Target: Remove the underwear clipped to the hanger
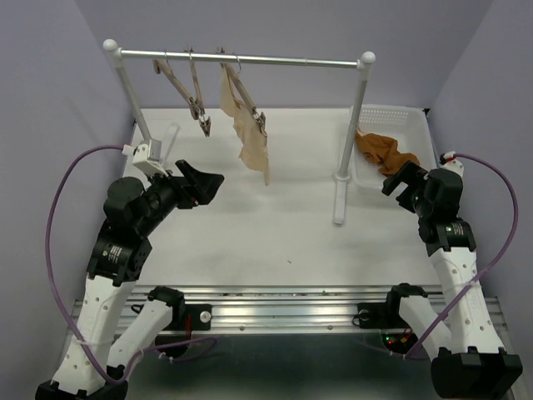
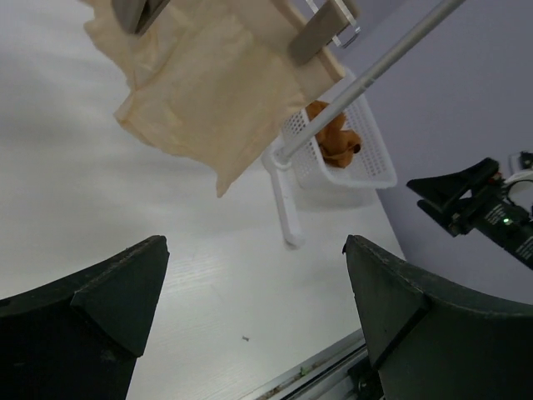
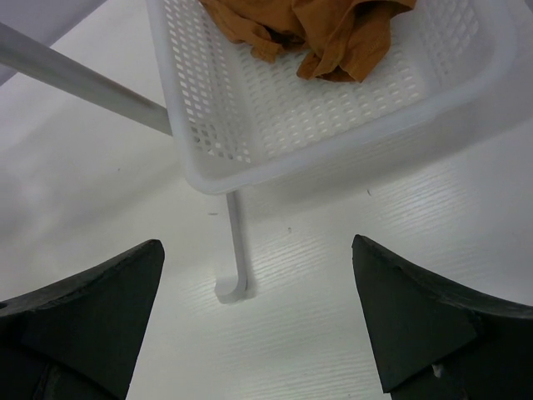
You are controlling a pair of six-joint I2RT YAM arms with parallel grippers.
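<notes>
The pale beige underwear (image 1: 251,137) hangs from the clips of a wooden hanger (image 1: 241,92) on the white rail (image 1: 291,61). In the left wrist view the underwear (image 2: 208,92) fills the upper left, with a grey clip (image 2: 319,32) biting its top edge. My left gripper (image 1: 211,187) is open and empty, low and left of the garment and apart from it; it (image 2: 254,250) shows only table between its fingers. My right gripper (image 1: 396,179) is open and empty beside the basket, and it (image 3: 256,248) points toward the rack's foot (image 3: 234,258).
A second, bare wooden hanger (image 1: 187,87) hangs left of the first. A white mesh basket (image 1: 398,117) at the back right holds an orange-brown cloth (image 1: 385,150) (image 3: 321,33). The rack's right post (image 1: 350,142) stands between the basket and the garment.
</notes>
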